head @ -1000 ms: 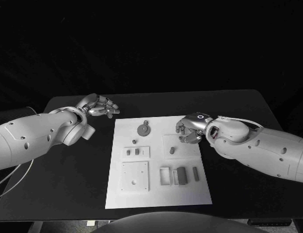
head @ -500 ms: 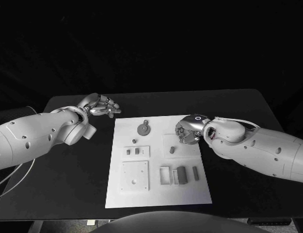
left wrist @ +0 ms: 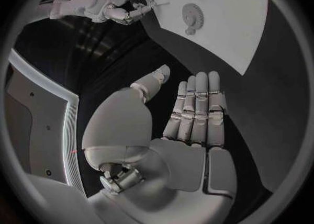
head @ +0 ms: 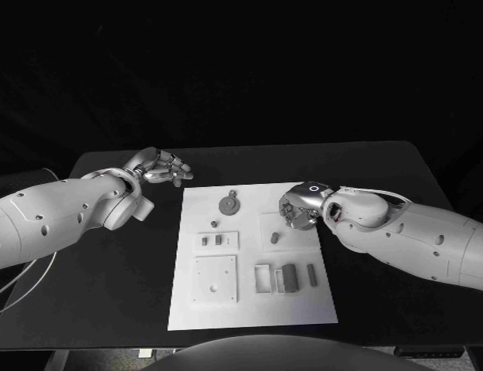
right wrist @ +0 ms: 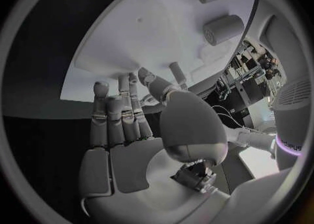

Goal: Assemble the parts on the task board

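Observation:
The white task board (head: 253,305) lies in the middle of the black table. On it are a grey gear (head: 229,205), a small peg (head: 213,225), a short part (head: 274,237) and upright blocks (head: 289,278) beside a slot frame (head: 263,280). My right hand (head: 299,207) hovers over the board's far right edge; its fingers (right wrist: 118,109) are partly curled with nothing in them, their tips near the board (right wrist: 150,30). My left hand (head: 161,168) hangs off the board's far left corner, palm (left wrist: 190,130) flat and bare. The gear (left wrist: 192,13) shows beyond it.
A square plate (head: 215,280) and a smaller plate with two short pieces (head: 218,241) sit on the board's left half. Two grey cylinders (right wrist: 222,28) lie on the board in the right wrist view. Bare black table (head: 107,278) flanks the board on both sides.
My right hand has shifted slightly left over the board's edge and turned a little. My left hand has barely moved.

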Tool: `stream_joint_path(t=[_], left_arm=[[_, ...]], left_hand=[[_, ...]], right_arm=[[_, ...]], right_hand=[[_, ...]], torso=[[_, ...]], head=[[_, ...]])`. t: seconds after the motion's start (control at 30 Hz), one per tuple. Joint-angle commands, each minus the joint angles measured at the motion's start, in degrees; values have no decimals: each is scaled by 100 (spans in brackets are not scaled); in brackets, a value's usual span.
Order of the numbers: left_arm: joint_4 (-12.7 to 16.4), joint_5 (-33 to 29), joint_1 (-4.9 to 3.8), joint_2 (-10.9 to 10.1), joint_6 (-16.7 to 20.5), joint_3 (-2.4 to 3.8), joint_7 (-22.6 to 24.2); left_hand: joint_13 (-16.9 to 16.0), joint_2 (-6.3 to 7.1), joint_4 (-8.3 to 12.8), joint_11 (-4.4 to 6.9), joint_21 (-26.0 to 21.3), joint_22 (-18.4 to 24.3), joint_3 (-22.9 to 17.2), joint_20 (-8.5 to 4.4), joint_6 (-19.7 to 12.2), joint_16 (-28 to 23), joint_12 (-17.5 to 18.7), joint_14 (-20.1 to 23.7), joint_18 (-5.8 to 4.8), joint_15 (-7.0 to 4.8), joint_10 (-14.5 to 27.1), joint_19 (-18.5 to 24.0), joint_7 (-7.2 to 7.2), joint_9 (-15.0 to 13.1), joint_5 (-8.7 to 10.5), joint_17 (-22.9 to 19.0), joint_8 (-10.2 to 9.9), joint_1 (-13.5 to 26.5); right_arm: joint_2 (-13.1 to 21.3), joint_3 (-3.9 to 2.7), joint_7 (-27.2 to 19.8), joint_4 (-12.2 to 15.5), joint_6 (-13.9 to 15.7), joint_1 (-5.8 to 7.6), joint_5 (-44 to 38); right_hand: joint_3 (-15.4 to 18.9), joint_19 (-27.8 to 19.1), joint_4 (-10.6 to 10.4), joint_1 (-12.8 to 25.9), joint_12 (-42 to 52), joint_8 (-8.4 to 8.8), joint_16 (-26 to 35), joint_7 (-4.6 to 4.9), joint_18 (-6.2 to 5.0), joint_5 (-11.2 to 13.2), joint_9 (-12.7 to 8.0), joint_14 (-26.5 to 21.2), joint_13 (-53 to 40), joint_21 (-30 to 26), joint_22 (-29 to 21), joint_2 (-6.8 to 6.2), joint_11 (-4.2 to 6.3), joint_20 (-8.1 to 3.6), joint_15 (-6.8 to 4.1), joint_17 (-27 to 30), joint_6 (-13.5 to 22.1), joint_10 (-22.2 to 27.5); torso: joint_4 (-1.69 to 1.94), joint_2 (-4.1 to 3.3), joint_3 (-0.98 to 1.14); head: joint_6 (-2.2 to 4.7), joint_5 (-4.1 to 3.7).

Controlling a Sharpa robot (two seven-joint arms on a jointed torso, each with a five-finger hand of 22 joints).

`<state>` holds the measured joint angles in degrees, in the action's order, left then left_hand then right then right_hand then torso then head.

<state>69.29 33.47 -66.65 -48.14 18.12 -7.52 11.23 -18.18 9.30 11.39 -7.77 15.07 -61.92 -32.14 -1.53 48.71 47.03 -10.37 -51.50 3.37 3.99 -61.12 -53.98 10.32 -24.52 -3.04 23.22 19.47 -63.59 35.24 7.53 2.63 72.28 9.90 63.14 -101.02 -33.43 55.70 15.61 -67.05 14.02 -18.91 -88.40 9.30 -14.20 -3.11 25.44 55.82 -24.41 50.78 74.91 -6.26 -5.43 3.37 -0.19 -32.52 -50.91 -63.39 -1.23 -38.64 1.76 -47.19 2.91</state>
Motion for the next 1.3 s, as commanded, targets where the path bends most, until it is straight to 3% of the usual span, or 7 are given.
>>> stream_joint_path(t=[0.03,0.8,0.93,1.3], left_arm=[[11,-43,-6,15,59,5,5],[6,-43,-6,25,80,6,-27],[9,-43,-6,22,80,6,-38],[11,-43,-6,20,77,6,-66]], left_hand=[[11,-69,4,7,5,10,36,9,-38,-16,-15,-36,49,2,-25,-47,-3,-6,20,12,11,3],[40,-98,-14,9,15,10,52,-25,-49,-14,-21,-123,52,-36,-30,-134,0,-15,20,78,9,-15],[45,-99,-14,9,18,9,55,-32,-51,-13,-22,-139,52,-43,-31,-150,0,-17,20,91,9,-21],[53,-102,-15,8,22,8,59,-40,-57,-10,-23,-160,52,-53,-30,-170,2,-18,20,109,6,-27]], right_arm=[[-7,13,-6,-12,-97,-19,-104],[-39,14,73,-54,-66,-19,-240],[-39,14,93,-64,-21,-19,-265],[-34,14,55,-57,144,-19,-273]], right_hand=[[-59,28,4,9,-34,-14,34,0,-80,19,1,13,19,-17,58,29,2,-17,-52,7,-61,-72],[-277,83,104,-78,69,-146,32,-124,-80,19,86,103,61,29,95,412,138,-61,-180,6,-355,-407],[-578,126,47,-168,64,-143,60,-131,-80,20,94,151,89,22,80,315,154,-61,-198,20,-400,-458],[-689,141,71,-180,46,-130,77,-132,-80,18,93,171,112,20,78,331,152,-67,-198,25,-404,-463]], torso=[[1,0,1],[0,0,1],[0,-1,0],[0,0,1]], head=[[-5,0],[-11,0],[-9,0],[0,-1]])
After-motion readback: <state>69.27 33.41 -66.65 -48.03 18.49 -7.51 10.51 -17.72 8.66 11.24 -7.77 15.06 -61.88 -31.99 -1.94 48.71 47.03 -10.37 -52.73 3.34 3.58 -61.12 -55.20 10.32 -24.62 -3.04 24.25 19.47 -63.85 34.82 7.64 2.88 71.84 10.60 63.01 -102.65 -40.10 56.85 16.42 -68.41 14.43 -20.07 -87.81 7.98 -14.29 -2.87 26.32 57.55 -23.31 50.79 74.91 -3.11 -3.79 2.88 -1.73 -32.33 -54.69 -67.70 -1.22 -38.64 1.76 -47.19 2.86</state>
